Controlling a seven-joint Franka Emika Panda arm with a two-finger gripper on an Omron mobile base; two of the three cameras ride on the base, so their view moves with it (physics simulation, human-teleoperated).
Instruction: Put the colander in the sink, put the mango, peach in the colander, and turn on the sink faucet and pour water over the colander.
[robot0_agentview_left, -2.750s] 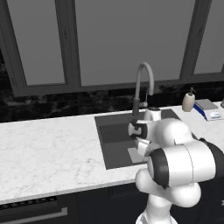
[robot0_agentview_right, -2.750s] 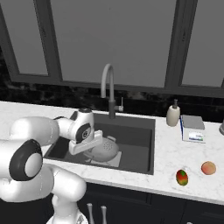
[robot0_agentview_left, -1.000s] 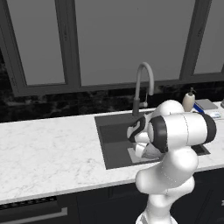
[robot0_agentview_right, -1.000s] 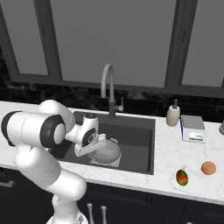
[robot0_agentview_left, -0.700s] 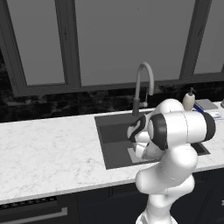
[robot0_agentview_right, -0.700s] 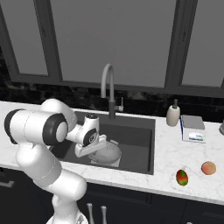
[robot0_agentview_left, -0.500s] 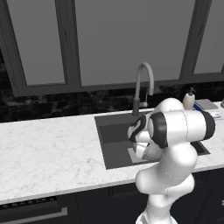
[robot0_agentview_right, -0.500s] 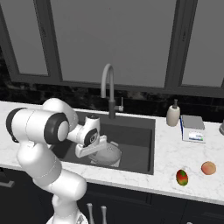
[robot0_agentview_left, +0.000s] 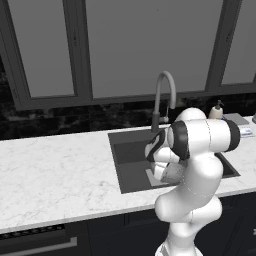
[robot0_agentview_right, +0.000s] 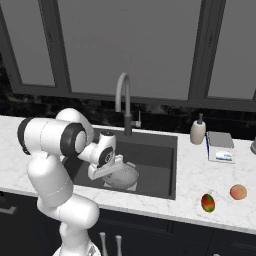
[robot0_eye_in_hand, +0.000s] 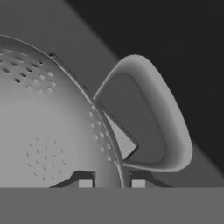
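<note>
Jaws straddle the colander (robot0_eye_in_hand: 52, 131) rim w/ only a narrow gap, one tip inside the bowl, one outside by the loop handle; the wall sits between the gripper (robot0_eye_in_hand: 111, 180) tips, but whether they actually pinch it can't be told. In right base view the gripper (robot0_agentview_right: 112, 170) hangs low inside the sink (robot0_agentview_right: 157, 155), hand tipped down and toward the front wall, wrist folded back under a bent elbow, forearm running across from the white shoulder at the left. Colander (robot0_agentview_right: 122, 176) sits directly under the jaws on the sink floor, upright, near the front-left part of the basin. From left base view the arm's upper links block most of the hand; colander (robot0_agentview_left: 172, 174) peeks out just below it. Sink faucet (robot0_agentview_right: 125, 102) stands behind the jaws at the back rim, spout arched over the basin. Mango (robot0_agentview_right: 208, 202) and peach (robot0_agentview_right: 238, 192) lie on the counter (robot0_agentview_right: 200, 175) well off to the jaws' right, near each other but apart, mango nearer the sink
</note>
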